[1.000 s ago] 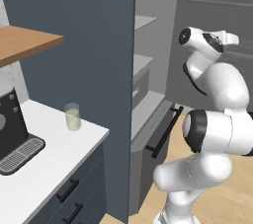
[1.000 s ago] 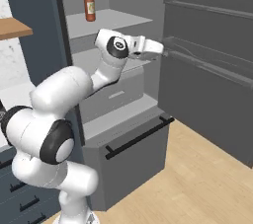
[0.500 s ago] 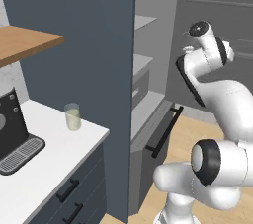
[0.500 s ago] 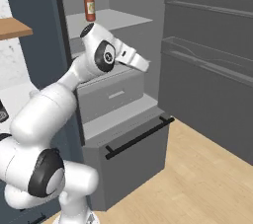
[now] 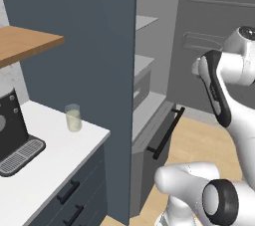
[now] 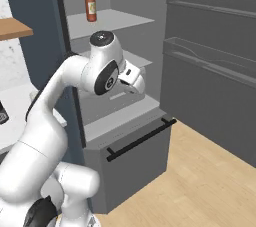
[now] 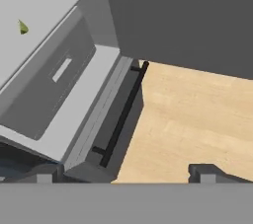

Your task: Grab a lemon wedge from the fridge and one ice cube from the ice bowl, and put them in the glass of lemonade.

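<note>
Fridge stood open, arm raised before its shelves, nothing gripped.

Left base view: the glass of lemonade [image 5: 73,118] stood on the white counter [image 5: 47,168], near the coffee machine [image 5: 14,133] and beside the fridge [image 5: 94,46] wall. Right base view: the gripper [image 6: 134,79] was level with the middle shelf [image 6: 131,58]; a red-brown bottle [image 6: 90,4] stood on the shelf above. Hand view: the fingertips [image 7: 43,174] were spread wide and empty; the lemon wedge [image 7: 22,27] lay on a pale shelf, above the drawer's black bar handle [image 7: 121,114].
</note>
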Controlling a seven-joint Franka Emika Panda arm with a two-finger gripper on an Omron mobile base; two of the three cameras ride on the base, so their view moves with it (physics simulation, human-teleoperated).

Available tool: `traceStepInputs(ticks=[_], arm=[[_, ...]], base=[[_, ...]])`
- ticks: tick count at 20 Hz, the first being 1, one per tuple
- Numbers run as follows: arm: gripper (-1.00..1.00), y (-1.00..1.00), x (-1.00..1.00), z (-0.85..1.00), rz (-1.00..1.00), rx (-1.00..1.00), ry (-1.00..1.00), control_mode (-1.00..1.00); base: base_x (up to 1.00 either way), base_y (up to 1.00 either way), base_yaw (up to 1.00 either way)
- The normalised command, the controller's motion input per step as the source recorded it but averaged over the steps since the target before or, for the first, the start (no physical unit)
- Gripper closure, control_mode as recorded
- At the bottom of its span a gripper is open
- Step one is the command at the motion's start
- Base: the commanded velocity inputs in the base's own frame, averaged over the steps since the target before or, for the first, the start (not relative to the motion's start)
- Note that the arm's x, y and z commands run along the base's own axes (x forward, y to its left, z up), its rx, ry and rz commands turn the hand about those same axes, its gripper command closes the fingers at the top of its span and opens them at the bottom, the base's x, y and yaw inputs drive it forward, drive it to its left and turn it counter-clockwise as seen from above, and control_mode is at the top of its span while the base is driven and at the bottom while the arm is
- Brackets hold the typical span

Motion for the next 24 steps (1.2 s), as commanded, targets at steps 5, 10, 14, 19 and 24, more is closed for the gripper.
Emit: traceStepInputs(ticks=[5, 10, 14, 19, 24], arm=[[-1.0, 0.91, -0.95, -0.01, 0.17, 0.0, 0.0, -1.0], [-1.0, 0.82, -0.8, 0.0, 0.12, 0.0, 0.03, -1.0], [-1.0, 0.42, -0.74, -0.01, 0.07, 0.0, 0.08, -1.0], [-1.0, 0.11, -0.48, 0.0, -0.01, 0.0, 0.01, -1.0], [-1.0, 0.0, -0.49, 0.0, 0.0, 0.0, 0.0, -1.0]], base=[[0.0, 0.0, 0.0], [0.0, 0.0, 0.0], [0.0, 0.0, 0.0], [0.0, 0.0, 0.0], [0.0, 0.0, 0.0]])
